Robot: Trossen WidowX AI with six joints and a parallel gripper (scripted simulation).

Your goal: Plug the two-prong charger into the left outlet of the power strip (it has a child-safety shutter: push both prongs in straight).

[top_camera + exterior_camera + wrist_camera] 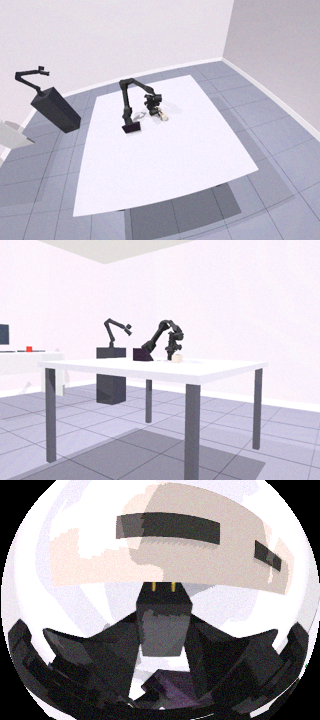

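White table (165, 165), charger (162, 622) in pincer (160, 660)

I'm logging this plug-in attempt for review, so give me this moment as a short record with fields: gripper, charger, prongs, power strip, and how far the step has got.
gripper: shut on the charger
charger: dark body, held between the fingers, pointing at the strip
prongs: two yellow prongs, only short stubs showing at the strip's near edge
power strip: beige block lying on the white table, beside the arm's base
outlets: two dark slots in wrist view, the left, wider one above the prongs
step: charger at the strip; full seating cannot be told
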